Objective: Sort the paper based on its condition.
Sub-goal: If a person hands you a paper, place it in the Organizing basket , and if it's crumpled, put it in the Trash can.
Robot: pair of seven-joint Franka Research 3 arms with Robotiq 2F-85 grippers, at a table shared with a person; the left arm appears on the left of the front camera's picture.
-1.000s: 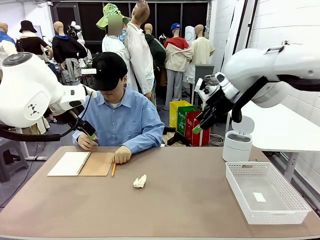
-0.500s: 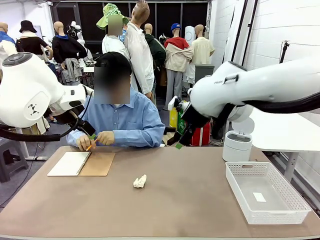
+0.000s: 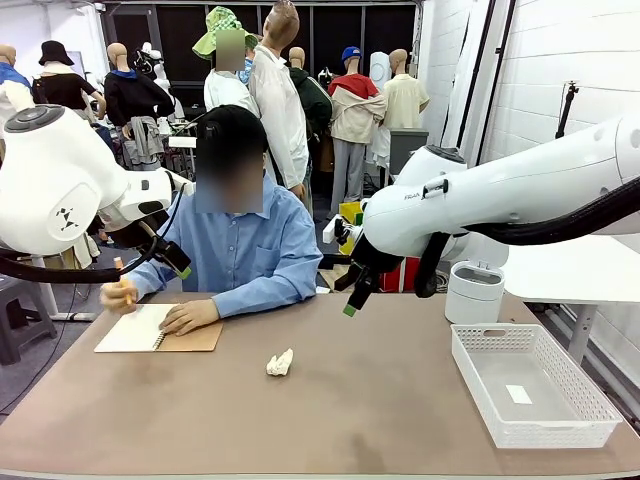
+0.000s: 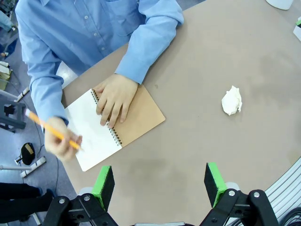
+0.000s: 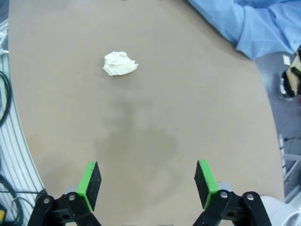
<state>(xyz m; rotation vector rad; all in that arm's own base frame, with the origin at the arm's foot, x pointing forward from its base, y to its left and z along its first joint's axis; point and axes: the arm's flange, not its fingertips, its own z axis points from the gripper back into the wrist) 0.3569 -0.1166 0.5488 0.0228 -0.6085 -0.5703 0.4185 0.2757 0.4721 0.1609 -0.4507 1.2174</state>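
No loose flat sheet of paper is in view. A crumpled white ball [image 3: 280,362] lies mid-table, also seen as the ball [image 4: 232,100] and the ball [image 5: 120,63]. A person writes in a spiral notebook [image 3: 160,327], the notebook [image 4: 117,127], one hand [image 3: 190,317] flat on it, the other holding an orange pencil [image 4: 51,132]. My left gripper [image 3: 180,266] hangs open high above the notebook; in its wrist view the gripper [image 4: 160,181] holds nothing. My right gripper [image 3: 352,300] is open above the table's far middle, and in its own view the gripper [image 5: 148,181] is empty, well short of the ball.
A white mesh basket [image 3: 472,385] stands at the right with a tiny white scrap [image 3: 518,394] inside. A white lidded bin [image 3: 474,290] sits behind it, on the table. Bare tabletop [image 3: 360,410] surrounds the ball.
My right arm has swung left and down toward the table's middle. The person took the pencil to the notebook's left edge and laid the other hand on the page.
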